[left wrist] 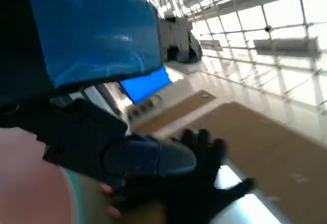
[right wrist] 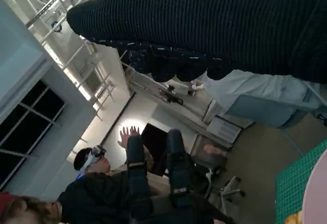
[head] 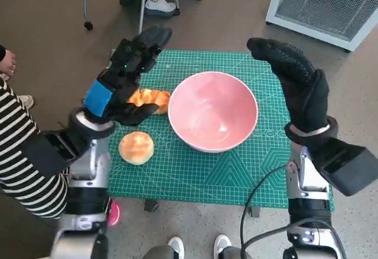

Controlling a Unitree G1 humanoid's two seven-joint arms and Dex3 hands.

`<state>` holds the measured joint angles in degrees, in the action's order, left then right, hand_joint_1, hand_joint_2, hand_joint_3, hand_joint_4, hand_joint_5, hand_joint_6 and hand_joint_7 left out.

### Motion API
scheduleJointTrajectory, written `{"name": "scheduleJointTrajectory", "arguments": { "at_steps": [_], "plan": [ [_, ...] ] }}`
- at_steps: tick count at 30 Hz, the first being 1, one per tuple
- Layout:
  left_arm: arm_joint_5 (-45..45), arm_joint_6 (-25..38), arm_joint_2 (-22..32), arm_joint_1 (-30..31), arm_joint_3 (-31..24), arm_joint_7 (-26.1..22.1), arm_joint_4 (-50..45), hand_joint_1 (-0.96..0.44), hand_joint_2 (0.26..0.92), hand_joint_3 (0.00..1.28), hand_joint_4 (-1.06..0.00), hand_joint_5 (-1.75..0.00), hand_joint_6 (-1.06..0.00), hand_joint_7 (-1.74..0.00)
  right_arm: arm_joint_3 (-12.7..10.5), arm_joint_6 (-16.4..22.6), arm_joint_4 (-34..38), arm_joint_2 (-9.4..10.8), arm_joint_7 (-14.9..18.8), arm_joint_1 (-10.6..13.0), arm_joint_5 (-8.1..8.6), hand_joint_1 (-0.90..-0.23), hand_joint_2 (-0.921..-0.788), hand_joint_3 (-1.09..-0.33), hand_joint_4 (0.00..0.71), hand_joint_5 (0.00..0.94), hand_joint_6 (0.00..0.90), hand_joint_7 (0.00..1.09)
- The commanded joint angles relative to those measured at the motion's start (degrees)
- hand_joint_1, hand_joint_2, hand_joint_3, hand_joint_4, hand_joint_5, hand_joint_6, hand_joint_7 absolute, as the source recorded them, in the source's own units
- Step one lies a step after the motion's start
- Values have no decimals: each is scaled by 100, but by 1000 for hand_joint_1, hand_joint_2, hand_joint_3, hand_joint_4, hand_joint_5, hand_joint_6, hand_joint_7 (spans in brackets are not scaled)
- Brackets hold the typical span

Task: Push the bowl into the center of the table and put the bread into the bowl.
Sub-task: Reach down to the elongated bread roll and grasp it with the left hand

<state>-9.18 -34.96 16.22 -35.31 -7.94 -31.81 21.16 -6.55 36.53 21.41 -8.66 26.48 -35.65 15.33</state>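
Bowl (head: 213, 111) was seated mid-mat on the table (head: 195, 176) — push judged done. Bread (head: 136, 147) was left by the mat's left edge, pastry (head: 149, 99) behind it. Left hand (head: 127, 75) and right hand (head: 295, 78) were raised, spread, empty — grasp judged pending.

Head view: evenly lit, sharp, wide-angle bend at the edges — a soft glare patch inside the pink bowl (head: 213, 111). Left wrist view: heavily motion-blurred, ceiling panes overexposed. Right wrist view: bright skylights, dim lower corner — glove (right wrist: 214, 24) in focus.
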Motion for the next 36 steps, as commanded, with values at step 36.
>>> {"name": "scheduleJointTrajectory", "arguments": {
  "at_steps": [36],
  "plan": [
    [4167, 1651, 1529, -3138, 2536, 904, 4273, -337, 730, 11, -170, -1, -321, -42, -117, -376, -242, -74, -353, 282, -28, -807, -921, -637, 193, 15, 57, 529]
  ]
}}
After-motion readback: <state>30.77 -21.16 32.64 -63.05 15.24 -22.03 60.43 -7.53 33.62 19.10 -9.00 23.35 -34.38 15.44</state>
